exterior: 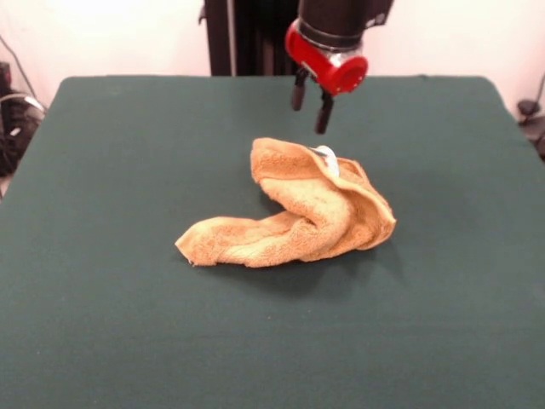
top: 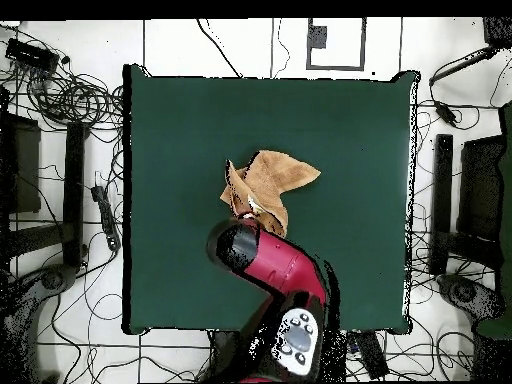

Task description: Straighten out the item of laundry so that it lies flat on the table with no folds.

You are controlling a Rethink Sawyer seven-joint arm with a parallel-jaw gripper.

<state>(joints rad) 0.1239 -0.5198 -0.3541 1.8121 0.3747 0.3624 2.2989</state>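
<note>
Crumpled towel (exterior: 294, 217) lies bunched on the table (exterior: 128, 324); the gripper (exterior: 311, 104) hovers behind it, fingers apart, holding nothing. Next it probably must grasp an edge.

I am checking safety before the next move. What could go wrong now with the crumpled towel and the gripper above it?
1. The orange-tan terry-cloth towel lies bunched in overlapping folds, so the open black gripper above its far edge may pinch several layers at once.
2. Lifted as a bundle, it could drop back onto the dark green felt table still folded.
</note>
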